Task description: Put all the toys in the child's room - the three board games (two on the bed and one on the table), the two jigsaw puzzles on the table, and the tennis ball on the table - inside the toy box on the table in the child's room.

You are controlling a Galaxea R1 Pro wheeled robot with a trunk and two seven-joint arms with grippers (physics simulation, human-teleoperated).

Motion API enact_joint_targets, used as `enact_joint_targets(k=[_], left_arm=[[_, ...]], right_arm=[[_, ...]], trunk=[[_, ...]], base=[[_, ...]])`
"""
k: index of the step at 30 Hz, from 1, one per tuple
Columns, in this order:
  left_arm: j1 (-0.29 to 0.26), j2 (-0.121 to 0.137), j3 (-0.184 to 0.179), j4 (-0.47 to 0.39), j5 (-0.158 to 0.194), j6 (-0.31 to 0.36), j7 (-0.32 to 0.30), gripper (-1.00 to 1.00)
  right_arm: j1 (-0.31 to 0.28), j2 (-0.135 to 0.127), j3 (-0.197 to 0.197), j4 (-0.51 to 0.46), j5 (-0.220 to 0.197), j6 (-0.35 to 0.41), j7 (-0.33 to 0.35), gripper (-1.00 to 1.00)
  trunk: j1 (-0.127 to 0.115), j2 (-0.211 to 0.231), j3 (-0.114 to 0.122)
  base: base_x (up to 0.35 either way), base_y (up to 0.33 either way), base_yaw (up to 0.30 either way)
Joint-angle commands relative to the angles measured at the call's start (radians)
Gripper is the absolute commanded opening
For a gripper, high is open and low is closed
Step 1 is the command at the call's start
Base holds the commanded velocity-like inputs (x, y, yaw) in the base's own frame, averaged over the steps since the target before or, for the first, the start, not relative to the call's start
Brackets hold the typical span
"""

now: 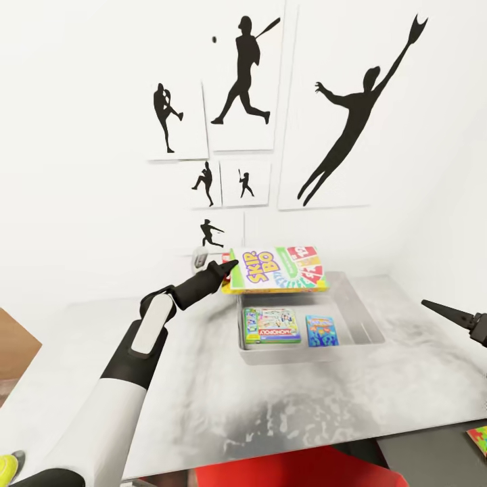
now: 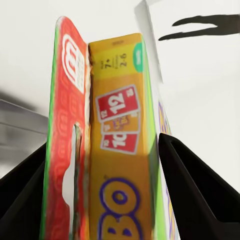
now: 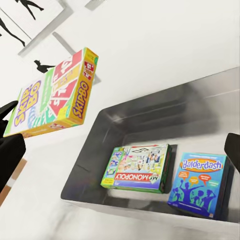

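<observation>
- Inside, the toy box (image 1: pixel 362 318) on the table (image 1: pixel 203 379) holds 2 board games: the green-edged Monopoly box (image 1: pixel 271 325) and the smaller blue Balderdash box (image 1: pixel 322 331), lying flat, apart.
- Above its far rim, the left gripper (image 1: pixel 228 265) pinches the yellow-green-red Skip-Bo box (image 1: pixel 277 268), held level.
- Right gripper (image 1: pixel 439 310): empty.
- A jigsaw puzzle lies at the table's near right.
</observation>
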Motion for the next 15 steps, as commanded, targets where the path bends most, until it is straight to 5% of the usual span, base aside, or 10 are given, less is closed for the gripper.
enact_joint_targets(k=[1,15], left_arm=[[-0.001,-0.001,0.001,0.000,0.002,0.004,-0.001,-1.00],[-0.030,-0.013,-0.042,0.012,0.000,-0.025,0.000,-1.00]], right_arm=[[-0.001,0.000,-0.001,0.000,0.004,0.003,0.006,1.00],[0.000,-0.004,0.001,-0.001,0.003,0.003,0.008,1.00]], trunk=[[0.001,-0.002,-0.002],[0.001,-0.002,-0.002]], base=[[0.000,0.001,-0.108],[0.000,0.000,-0.091]])
